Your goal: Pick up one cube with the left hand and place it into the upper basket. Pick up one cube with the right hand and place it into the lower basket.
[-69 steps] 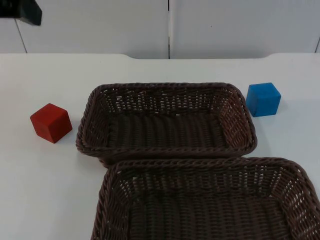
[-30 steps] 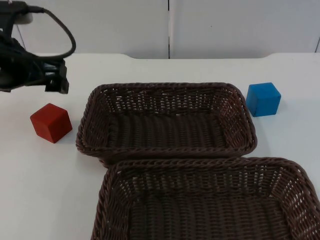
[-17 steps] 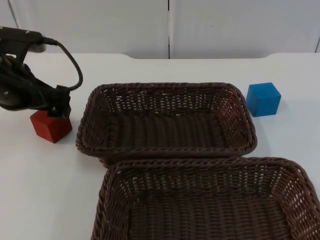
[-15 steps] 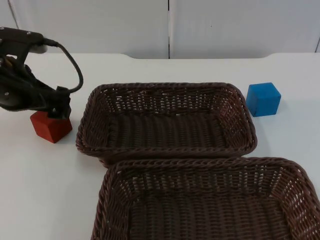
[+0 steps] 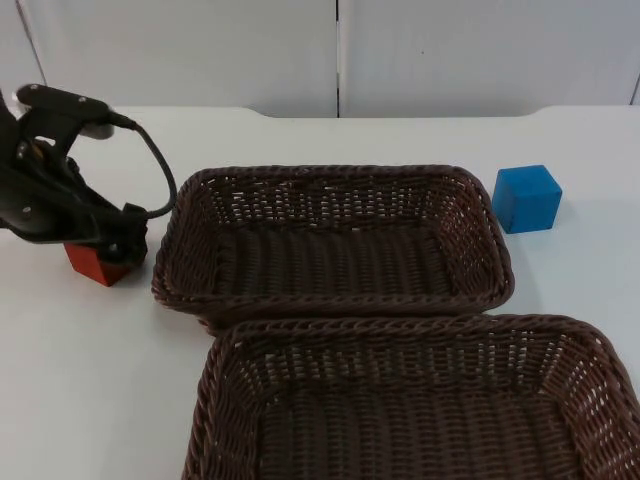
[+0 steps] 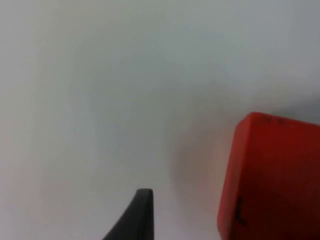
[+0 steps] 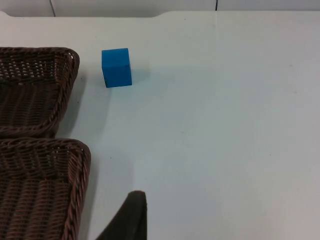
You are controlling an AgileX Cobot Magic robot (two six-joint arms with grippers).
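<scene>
Two seconds on, swung down from upper left onto the red cube (image 5: 95, 266) left of the upper basket (image 5: 330, 175) with the left gripper (image 5: 118, 243), grip impossible to tell, pickup likely next; kept the right gripper (image 7: 132, 220) waiting, well off the blue cube (image 5: 527, 198).

Looks straight down onto the white tabletop (image 6: 100, 90). Shows a red cube (image 6: 272, 180) resting on it, one face and a top edge visible, cut off by the frame. Throws a soft reddish shadow onto the tabletop just beside the cube. Shows one black fingertip (image 6: 137, 215) of the left pincer, near the cube but apart from it, with bare tabletop between. Cannot tell the pincer's opening from here.
</scene>
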